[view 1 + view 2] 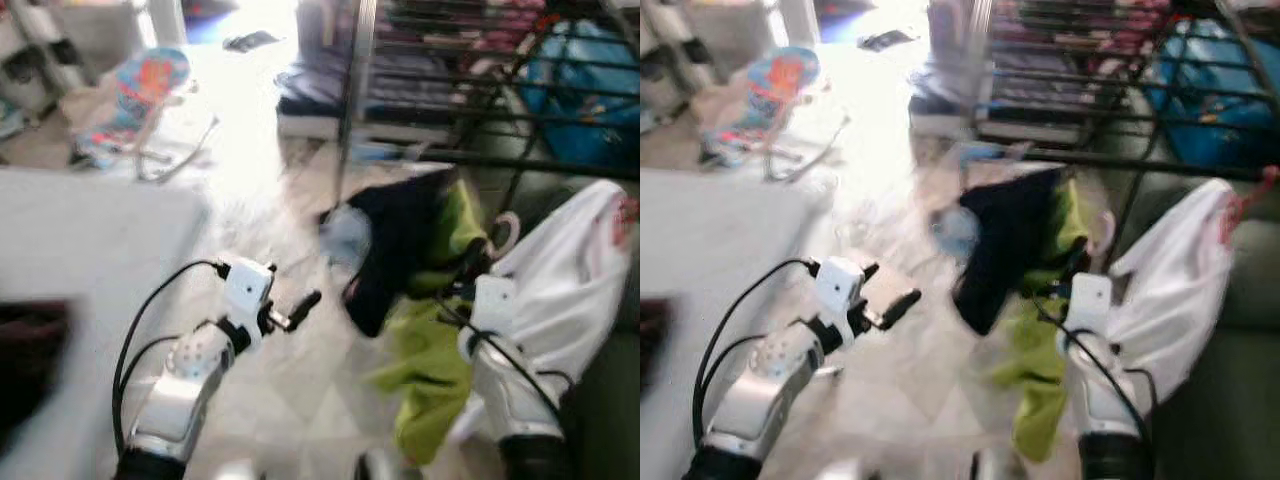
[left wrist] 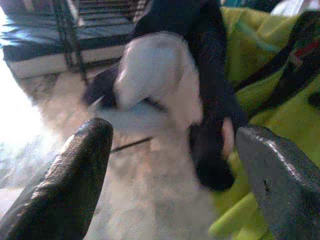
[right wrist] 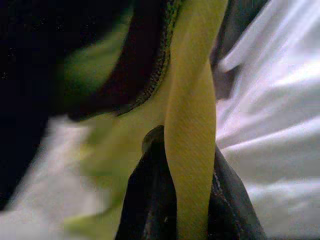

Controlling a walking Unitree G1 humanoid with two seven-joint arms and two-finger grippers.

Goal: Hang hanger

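A lime-green garment [image 1: 430,360] and a black one [image 1: 395,240] hang together in front of me, with a pale pink hanger hook [image 1: 507,235] showing at their top. My right gripper [image 3: 185,165] is shut on a fold of the green fabric, its fingers [image 3: 145,200] pressed on either side. Its wrist [image 1: 492,305] rises just below the hook. My left gripper [image 1: 300,305] is held out over the floor, left of the clothes and apart from them. In the left wrist view its fingers [image 2: 65,185] stand wide open with nothing between them.
A black metal drying rack [image 1: 500,110] spans the upper right, above the clothes. A white garment [image 1: 570,290] hangs at the right on a red hanger [image 1: 628,215]. A grey surface [image 1: 80,260] lies at the left, and a baby bouncer [image 1: 140,100] stands far left.
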